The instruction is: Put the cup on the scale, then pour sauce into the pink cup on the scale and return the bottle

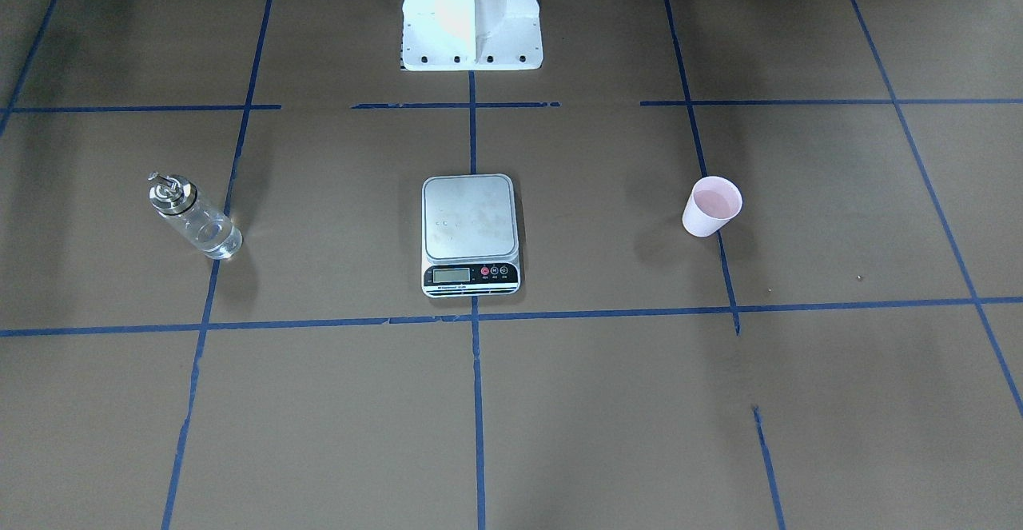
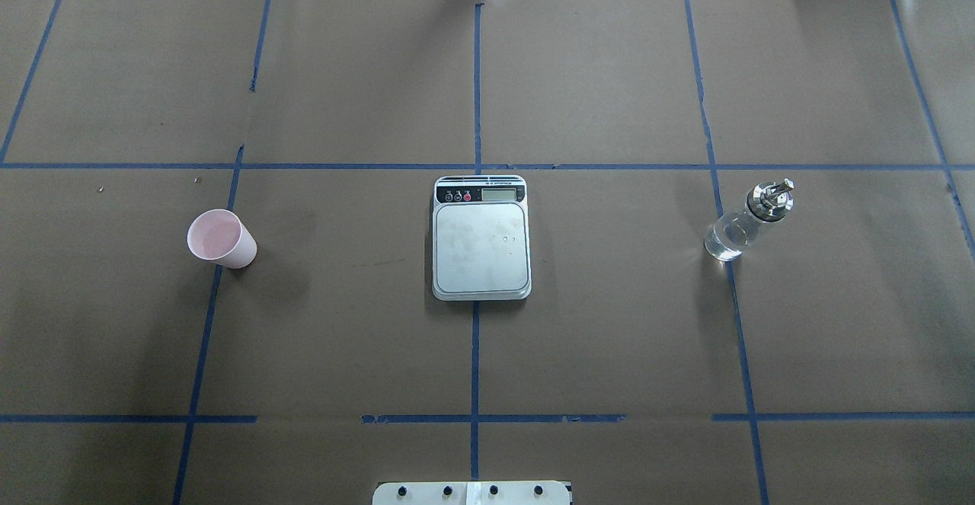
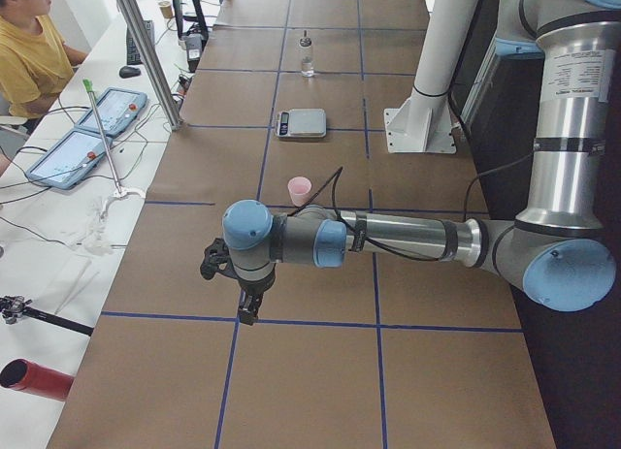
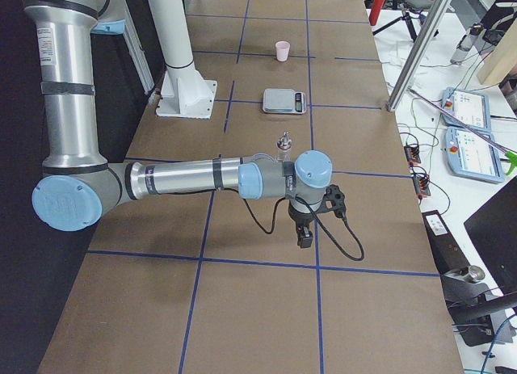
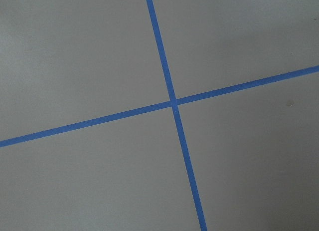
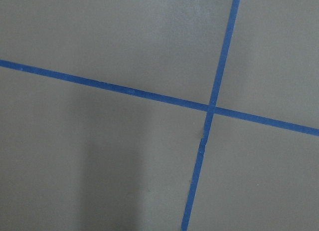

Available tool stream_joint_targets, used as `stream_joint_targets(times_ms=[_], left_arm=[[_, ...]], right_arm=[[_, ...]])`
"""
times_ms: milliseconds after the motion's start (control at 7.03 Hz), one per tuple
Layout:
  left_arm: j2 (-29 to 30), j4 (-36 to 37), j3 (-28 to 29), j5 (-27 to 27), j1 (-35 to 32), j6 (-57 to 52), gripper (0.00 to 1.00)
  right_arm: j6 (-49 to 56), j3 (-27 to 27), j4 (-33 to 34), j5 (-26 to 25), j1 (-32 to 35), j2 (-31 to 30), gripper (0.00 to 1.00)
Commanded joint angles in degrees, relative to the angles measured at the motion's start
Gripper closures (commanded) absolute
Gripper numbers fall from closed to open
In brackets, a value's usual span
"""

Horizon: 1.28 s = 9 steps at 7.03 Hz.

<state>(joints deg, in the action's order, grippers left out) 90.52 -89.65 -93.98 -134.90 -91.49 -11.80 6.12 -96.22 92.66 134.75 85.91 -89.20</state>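
Nearest the robot's base, the left fingers (image 3: pixel 248 311) and right fingers (image 4: pixel 304 237) hang above opposite ends of the counter (image 2: pixel 609 337), and I cannot tell whether they are open or closed. Midway across stand one cup (image 2: pixel 221 238) on the left, upright on the counter and off the scale, one scale (image 2: pixel 481 246) at centre, and one bottle (image 2: pixel 743 227) on the right. All three are well apart, with open room running on to the far edge.

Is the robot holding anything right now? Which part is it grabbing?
Nothing is held. The cup, the bottle and the scale stand alone on the table; the left gripper and right gripper hang away from them.
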Motion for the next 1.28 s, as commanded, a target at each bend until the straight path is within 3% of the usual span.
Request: stream_joint_targets(times_ms=[0,427,711,996,1138], left_arm=[[-0.17,-0.52,-1.1,0.08,0.09,-0.16,0.0],[-0.7,-0.44,-4.26,0.08,0.44,0.1,0.0],[-0.7,-1.65,-4.02,0.08,1.23,0.11,0.0],[-0.78,-12.6,-2.71,-2.72,4.89,0.46,0.0],[-0.78,-14.74,-2.7,-2.91,6.92,4.03,0.0]], right_arm=[[0.48,-0.37,-0.37,0.51,-0.04,-0.36,0.0],[-0.23,-0.9,-1.07,0.16,-0.31,-0.27,0.0],[-0.31,-0.38,-9.21,-0.01,-0.4,-2.46,0.0],[-0.58,-0.11,-9.6,0.6,-0.66,-3.25,0.0],[-0.58,-0.19,-9.69,0.43,-1.27,-3.43,0.0]])
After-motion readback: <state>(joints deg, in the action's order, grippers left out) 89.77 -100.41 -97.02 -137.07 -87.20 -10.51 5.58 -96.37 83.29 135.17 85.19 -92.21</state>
